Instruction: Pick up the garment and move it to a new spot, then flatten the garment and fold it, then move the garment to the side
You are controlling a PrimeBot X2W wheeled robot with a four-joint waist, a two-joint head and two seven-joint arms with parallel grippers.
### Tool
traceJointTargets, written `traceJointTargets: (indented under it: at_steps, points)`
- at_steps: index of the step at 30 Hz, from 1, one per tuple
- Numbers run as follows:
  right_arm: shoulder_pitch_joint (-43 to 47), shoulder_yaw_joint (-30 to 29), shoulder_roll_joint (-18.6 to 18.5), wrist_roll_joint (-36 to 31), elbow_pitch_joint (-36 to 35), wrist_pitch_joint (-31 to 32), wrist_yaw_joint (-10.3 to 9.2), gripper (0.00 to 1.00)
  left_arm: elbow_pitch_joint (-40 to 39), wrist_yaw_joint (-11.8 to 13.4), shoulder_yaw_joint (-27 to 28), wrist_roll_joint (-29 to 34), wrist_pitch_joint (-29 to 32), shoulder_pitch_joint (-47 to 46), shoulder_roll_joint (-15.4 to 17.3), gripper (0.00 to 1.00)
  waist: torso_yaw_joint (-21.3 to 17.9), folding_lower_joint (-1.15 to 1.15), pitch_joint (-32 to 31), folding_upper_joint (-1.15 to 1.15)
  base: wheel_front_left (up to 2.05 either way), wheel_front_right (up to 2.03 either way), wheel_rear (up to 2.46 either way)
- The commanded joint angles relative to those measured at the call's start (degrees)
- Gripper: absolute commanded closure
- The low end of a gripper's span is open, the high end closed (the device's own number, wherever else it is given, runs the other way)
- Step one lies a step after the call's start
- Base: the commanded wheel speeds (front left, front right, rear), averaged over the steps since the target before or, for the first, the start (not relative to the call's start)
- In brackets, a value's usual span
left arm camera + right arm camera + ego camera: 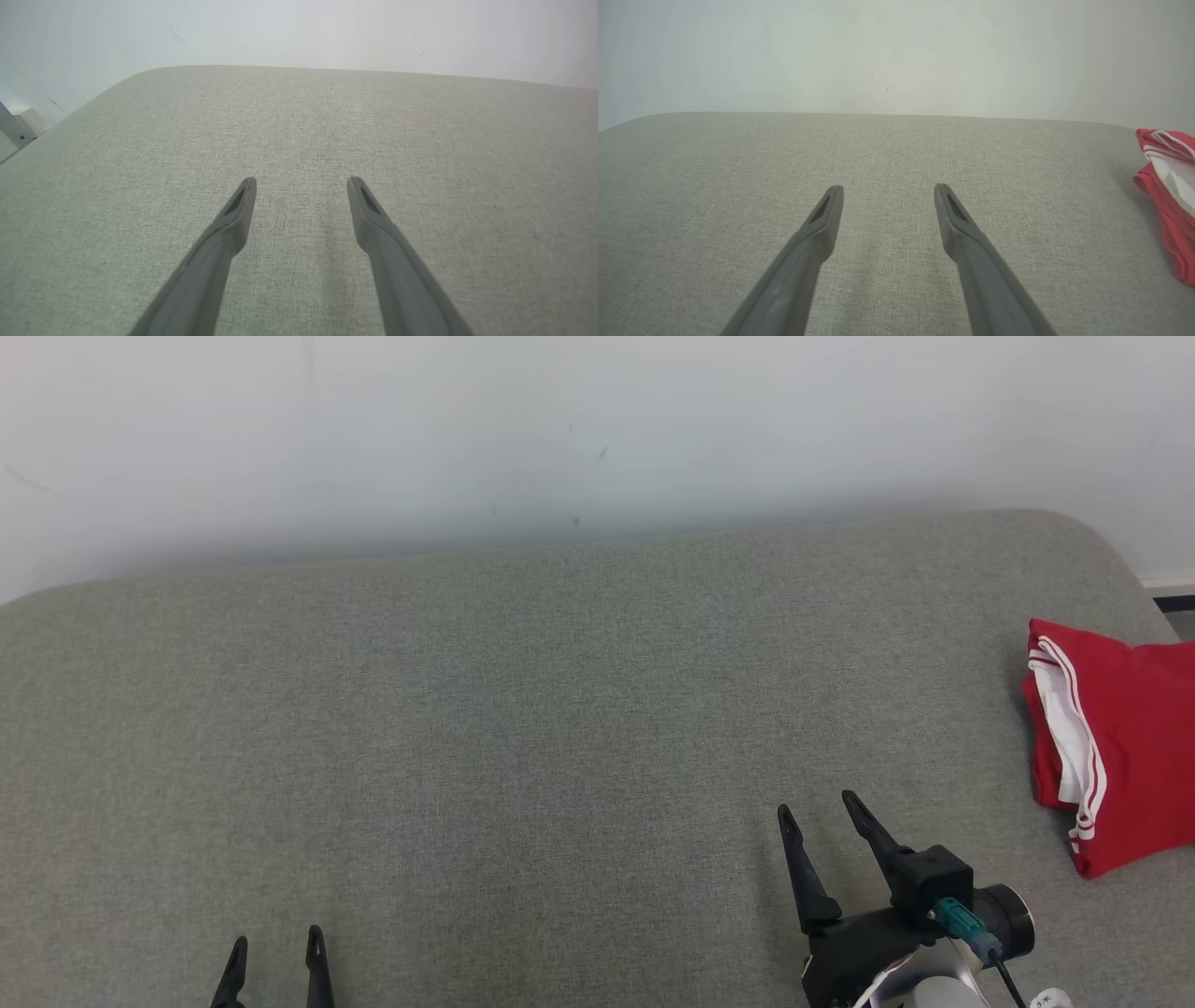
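The garment (1120, 737) is red with white trim, folded into a compact bundle at the far right of the grey padded surface (523, 709), partly cut off by the head view's edge. In the right wrist view the garment (1169, 196) lies at the right edge. My right gripper (820, 810) stands open at the lower right, well to the left of the garment and apart from it; its fingers (822, 219) hold nothing. At the lower left my left gripper (276, 943) is open and empty too, its fingers (236, 214) spread over bare fabric.
A pale wall (560, 429) runs along the far edge of the surface. The surface's rounded far-right corner (1092, 537) falls away just behind the garment. A pale fixture (21, 128) shows beyond the surface's left corner in the left wrist view.
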Motion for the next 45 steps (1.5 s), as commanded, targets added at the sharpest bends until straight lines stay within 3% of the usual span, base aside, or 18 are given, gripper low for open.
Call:
traceJointTargets:
  at_steps: [1,6,7,10,45]
  points:
    - [0.46,-0.26,-0.11,-0.52,-0.18,-0.24,-0.14,0.0,-0.15,-0.07,0.04,-0.41,-0.16,0.32,-0.04,0.0,0.04,0.0,-0.13,0.0,0.0,0.0,0.0]
    - [0.64,0.33,-0.01,-1.23,-0.41,-0.24,-0.14,0.0,0.01,-0.99,0.05,-2.02,-0.16,0.23,-0.02,0.0,-0.3,0.0,-0.18,0.0,0.0,0.0,0.0]
    - [0.16,0.13,-0.07,-0.93,-0.07,0.04,0.01,1.0,0.35,-1.05,-0.01,-2.26,0.06,-0.07,-0.03,1.0,-0.26,0.0,-0.18,0.0,0.0,0.0,0.0]
    - [1.17,0.07,-0.02,-0.89,1.34,0.39,0.02,1.0,1.76,-1.04,-0.03,-2.48,0.18,0.12,-0.24,1.0,-0.26,0.0,-0.19,0.0,0.0,0.0,0.0]
    - [3.48,-4.4,-0.03,36.51,-5.71,8.96,-0.02,1.0,-1.82,-2.65,1.0,-36.18,8.87,-2.71,-0.11,1.0,0.45,0.0,-1.02,0.0,0.0,0.0,0.0]
